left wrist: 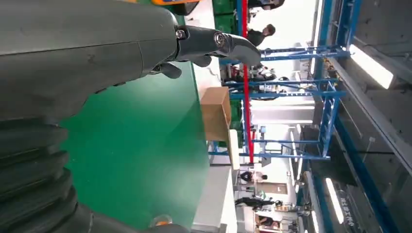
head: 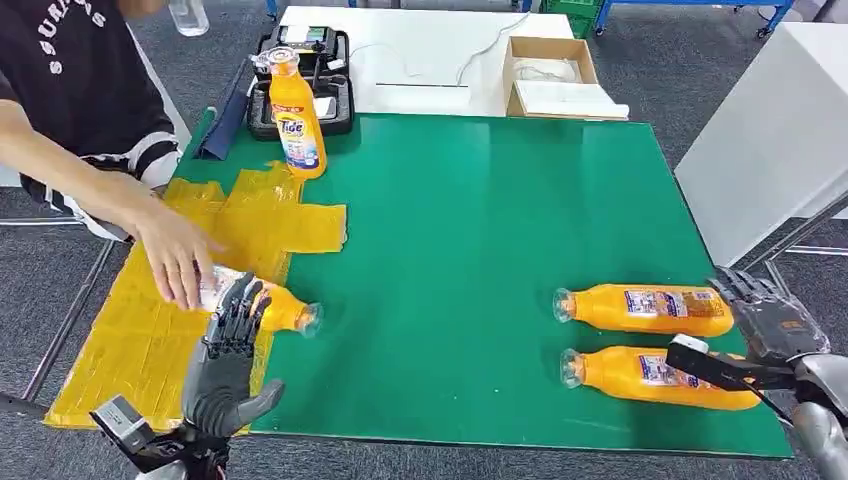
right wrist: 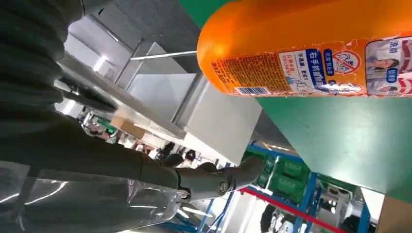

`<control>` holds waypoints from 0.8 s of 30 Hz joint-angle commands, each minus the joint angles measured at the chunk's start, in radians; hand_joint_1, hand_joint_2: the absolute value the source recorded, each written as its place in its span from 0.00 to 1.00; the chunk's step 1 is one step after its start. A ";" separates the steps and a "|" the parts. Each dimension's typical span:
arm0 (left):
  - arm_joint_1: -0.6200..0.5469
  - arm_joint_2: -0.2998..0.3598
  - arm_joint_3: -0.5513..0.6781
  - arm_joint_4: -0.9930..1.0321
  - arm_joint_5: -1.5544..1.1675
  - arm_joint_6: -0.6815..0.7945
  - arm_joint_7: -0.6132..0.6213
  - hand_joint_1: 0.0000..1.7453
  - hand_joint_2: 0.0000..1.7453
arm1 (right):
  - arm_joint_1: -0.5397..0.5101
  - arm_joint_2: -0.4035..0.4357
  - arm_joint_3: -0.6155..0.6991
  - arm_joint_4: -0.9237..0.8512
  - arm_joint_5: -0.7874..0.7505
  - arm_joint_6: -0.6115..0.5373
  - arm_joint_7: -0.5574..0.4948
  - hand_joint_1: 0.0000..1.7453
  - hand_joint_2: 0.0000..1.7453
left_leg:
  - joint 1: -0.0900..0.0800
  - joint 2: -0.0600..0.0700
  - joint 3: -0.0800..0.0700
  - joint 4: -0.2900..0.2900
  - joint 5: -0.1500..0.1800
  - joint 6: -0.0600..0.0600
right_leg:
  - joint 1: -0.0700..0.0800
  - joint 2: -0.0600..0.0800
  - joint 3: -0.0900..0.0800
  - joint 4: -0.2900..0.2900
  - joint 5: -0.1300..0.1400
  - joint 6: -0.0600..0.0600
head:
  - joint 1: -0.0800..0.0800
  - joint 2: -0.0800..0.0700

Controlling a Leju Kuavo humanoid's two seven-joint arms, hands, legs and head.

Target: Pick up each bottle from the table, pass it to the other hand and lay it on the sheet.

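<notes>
1 orange bottle is laid on the yellow sheet, touched by a person's hand; the left hand is held beside it, fingers apart, empty. 2 bottles are laid on the green table by the right hand, fingers spread, empty. 1 upright bottle is seen at the sheet's far end.

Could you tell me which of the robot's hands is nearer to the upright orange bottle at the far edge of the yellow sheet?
Left. The left hand is at the sheet's near side; the right hand is across the mat from the upright bottle.
</notes>
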 commanded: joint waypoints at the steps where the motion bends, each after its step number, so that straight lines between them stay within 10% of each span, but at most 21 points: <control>1: -0.038 -0.012 0.017 0.090 0.018 -0.003 0.003 0.00 1.00 | -0.108 0.061 0.076 0.235 0.040 -0.043 -0.003 0.00 1.00 | 0.001 0.001 0.006 -0.003 0.000 -0.001 | 0.000 0.003 0.007 -0.004 0.000 0.000 | 0.000 0.000; 24: -0.090 -0.026 0.003 0.196 0.023 0.019 0.025 0.00 1.00 | -0.411 0.188 0.236 0.580 0.157 -0.158 0.030 0.00 1.00 | 0.000 0.004 0.006 -0.002 0.000 0.000 | 0.000 0.006 0.006 -0.002 0.001 0.001 | 0.000 0.000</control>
